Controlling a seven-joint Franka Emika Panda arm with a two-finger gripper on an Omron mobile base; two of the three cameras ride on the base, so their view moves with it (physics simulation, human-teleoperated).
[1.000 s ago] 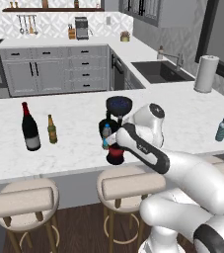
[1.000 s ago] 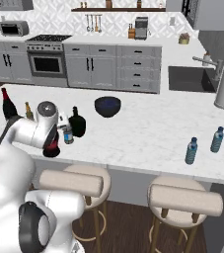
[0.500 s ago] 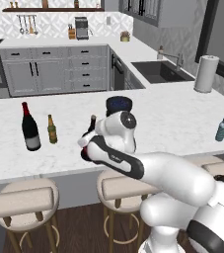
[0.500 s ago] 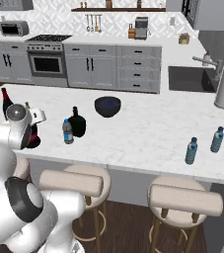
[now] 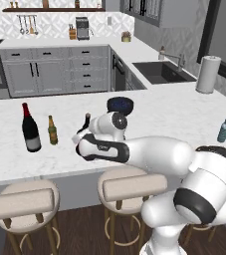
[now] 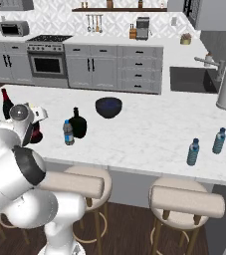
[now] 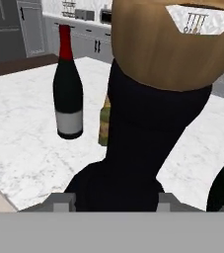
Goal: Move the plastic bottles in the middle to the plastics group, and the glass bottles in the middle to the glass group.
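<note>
Held: the gripper [image 7: 111, 197] is clamped around the neck of the red-label dark bottle [image 7: 148, 133], carried low over the counter [image 5: 149, 112].
Location: near the wine bottle [image 5: 31, 128] and amber bottle [image 5: 52, 130], the glass group.
Handling: judged heavy, rigid, smooth glass; breakable if tipped or dropped.
Grip: the narrow neck suits the fingers; the belly looks too wide.
Waiting: the black bottle [image 6: 77, 124] and the water bottle [image 6: 68, 133] stand mid-counter, side by side.

we see the held dark bottle [image 7: 148, 128] cut off at the hand view's top; it hides most of the amber bottle [image 7: 103, 123] behind it.
</note>
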